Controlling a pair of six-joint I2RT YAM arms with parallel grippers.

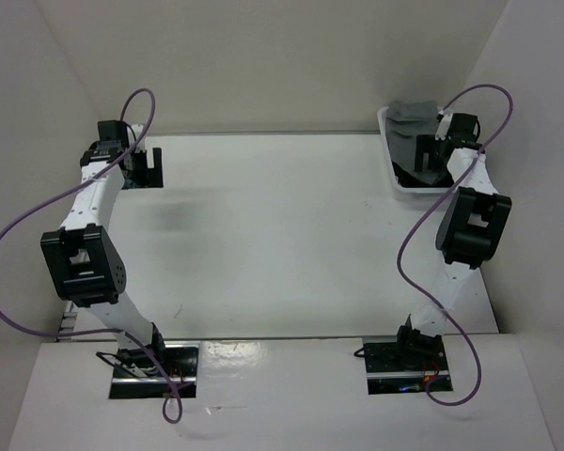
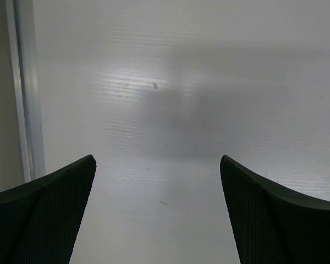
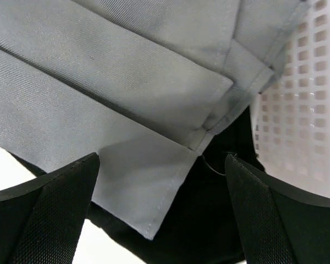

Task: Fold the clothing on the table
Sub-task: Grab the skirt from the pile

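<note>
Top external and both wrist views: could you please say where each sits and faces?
Top external: above, behind, looking down on the table; left arm and right arm show.
Left wrist: on the left arm, facing the table; open jaws show.
Right wrist: over the basket, facing the grey skirt; open jaws show.
Top and right wrist share the skirt.

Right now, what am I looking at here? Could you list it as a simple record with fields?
Clothing: grey pleated skirt, bunched in the white plastic basket, lying over a black garment
Basket place: far right corner of the white tabletop
Left side: left hand open, above bare tabletop, holding nothing
Right side: right hand open, above the skirt, not gripping it
</note>
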